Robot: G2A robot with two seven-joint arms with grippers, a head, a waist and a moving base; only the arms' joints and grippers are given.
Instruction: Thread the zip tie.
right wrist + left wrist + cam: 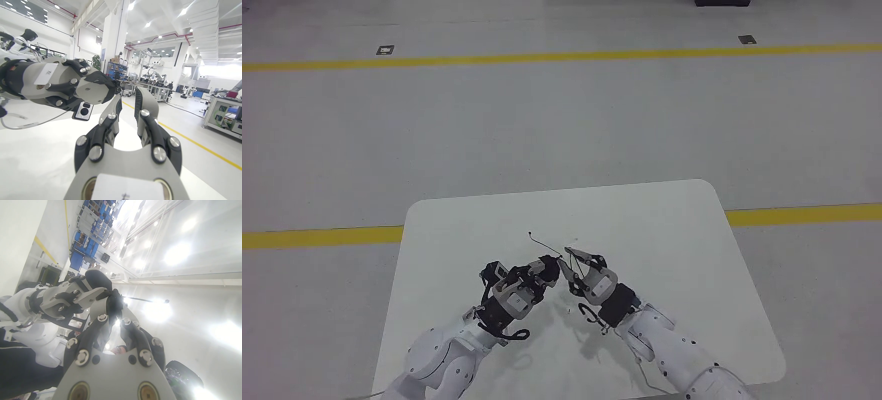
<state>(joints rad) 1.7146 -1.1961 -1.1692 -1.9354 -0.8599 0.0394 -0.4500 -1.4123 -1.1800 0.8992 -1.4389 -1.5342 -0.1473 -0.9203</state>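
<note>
My left gripper point(114, 299) is closed tight on the black zip tie point(140, 299). Its dark, tape-wrapped fingertips point(110, 306) are pressed together with the strap pinched between them. From that pinch the tie runs out thin and nearly straight, free in the air, and ends in a small dark block that looks like its head point(166, 301) (the other end is buried in my grip, so I cannot tell how much of it lies behind the fingers). In the top view the tie is a fine dark line slanting away from my fingertips toward the far side of the white table point(672, 215).

My right gripper point(128, 94) is open. Its two ribbed pads point(139, 102) stand apart, and the floor shows through the gap between them. It sits just beside the left one, almost tip to tip, so that the left gripper's taped fingertips hang right next to one of the right fingers. In the left wrist view that finger comes up against my left fingertips at the spot where the tie leaves them; whether they touch, I cannot tell.

Both grippers hang over the middle of the table. The left arm comes in from the near left and the right arm from the near right, and they meet in a shallow V.
</note>
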